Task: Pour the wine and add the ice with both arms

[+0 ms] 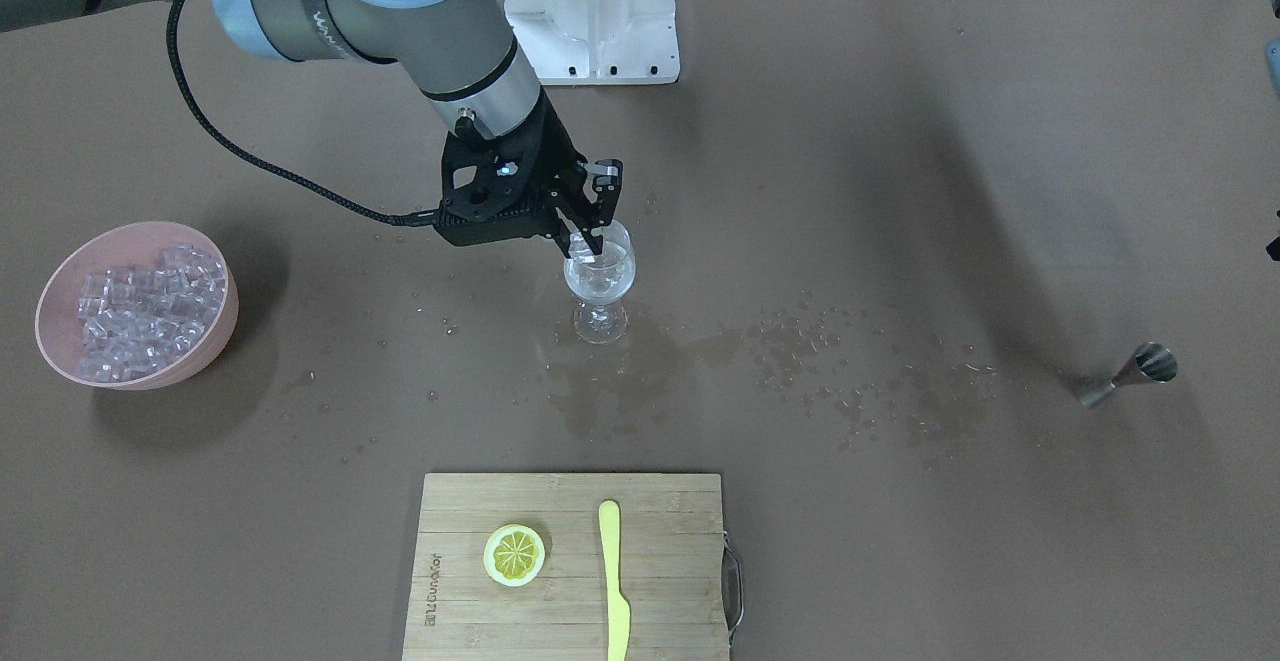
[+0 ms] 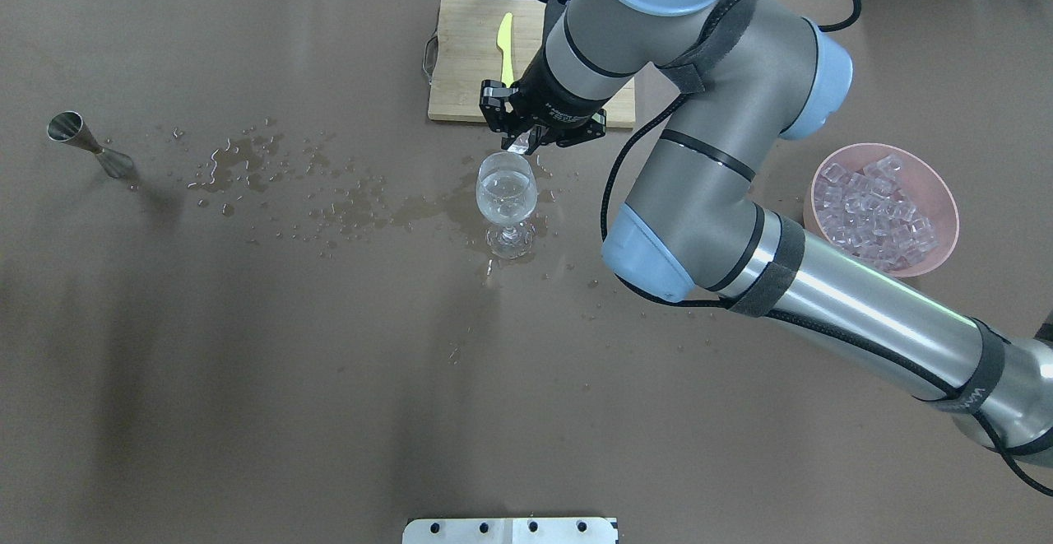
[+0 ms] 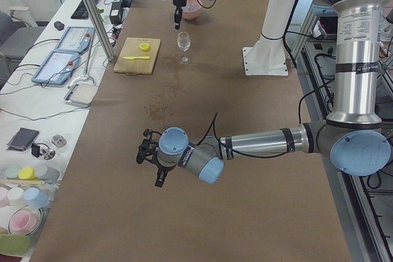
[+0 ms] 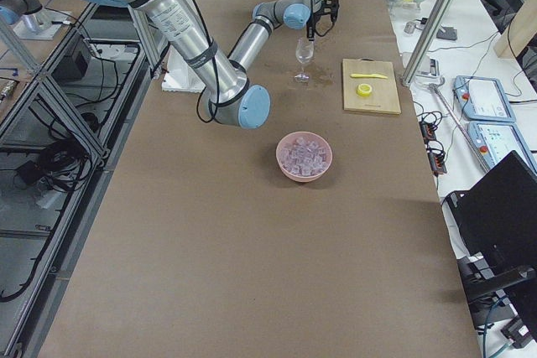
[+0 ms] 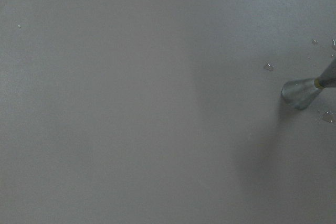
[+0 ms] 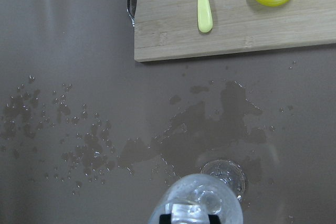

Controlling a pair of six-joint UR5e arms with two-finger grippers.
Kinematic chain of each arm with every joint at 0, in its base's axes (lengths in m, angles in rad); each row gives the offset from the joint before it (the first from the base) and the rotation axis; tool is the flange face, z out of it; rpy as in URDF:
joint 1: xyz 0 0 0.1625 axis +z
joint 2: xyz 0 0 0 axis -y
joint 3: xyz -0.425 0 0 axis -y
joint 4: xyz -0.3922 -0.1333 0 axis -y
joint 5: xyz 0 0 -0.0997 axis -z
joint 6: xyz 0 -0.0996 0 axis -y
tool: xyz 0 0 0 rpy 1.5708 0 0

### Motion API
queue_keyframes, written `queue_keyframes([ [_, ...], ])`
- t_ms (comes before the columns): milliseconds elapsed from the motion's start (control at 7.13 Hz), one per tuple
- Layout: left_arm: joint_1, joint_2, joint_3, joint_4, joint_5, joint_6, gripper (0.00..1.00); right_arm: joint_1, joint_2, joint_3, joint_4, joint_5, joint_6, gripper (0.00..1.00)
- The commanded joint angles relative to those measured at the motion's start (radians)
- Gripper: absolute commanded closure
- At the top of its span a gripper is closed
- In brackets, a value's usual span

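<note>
A stemmed wine glass [image 1: 600,286] stands mid-table with a little clear wine [image 2: 505,198] in its bowl. My right gripper [image 1: 592,246] hangs over the glass rim, fingers pointing down into it, shut on one glassy ice cube [image 6: 188,214]. The rest of the ice [image 1: 140,306] fills a pink bowl [image 1: 60,276] well off to the right arm's side. My left gripper [image 3: 159,179] hovers low over the table near the steel jigger [image 5: 303,90]. It is open.
A wooden cutting board [image 1: 570,581] carries a lemon slice [image 1: 514,554] and a yellow knife [image 1: 612,581] beyond the glass. Spilled liquid and droplets [image 2: 271,165] spread between the glass and the jigger [image 2: 82,141]. The white base [image 1: 590,11] stands at the robot's edge.
</note>
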Motion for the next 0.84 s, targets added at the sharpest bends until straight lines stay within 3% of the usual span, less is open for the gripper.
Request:
queue_keyframes([
  [0, 0.000, 0.000, 0.001, 0.000, 0.000, 0.000, 0.02, -0.024, 0.000, 0.007, 0.000, -0.005, 0.006, 1.00],
  [140, 0.000, 0.000, 0.001, 0.000, 0.000, 0.002, 0.02, -0.025, 0.002, 0.005, 0.000, -0.005, 0.006, 0.83],
  [281, 0.000, 0.000, 0.001, 0.000, 0.000, 0.000, 0.02, -0.025, 0.003, 0.001, 0.000, -0.010, 0.008, 0.36],
  [421, 0.000, 0.000, 0.001, 0.000, 0.000, 0.000, 0.02, -0.027, 0.003, 0.001, 0.001, -0.023, 0.023, 0.01],
  [701, 0.000, -0.002, 0.001, 0.000, 0.002, 0.000, 0.02, -0.025, -0.004, 0.011, 0.001, -0.020, 0.022, 0.00],
])
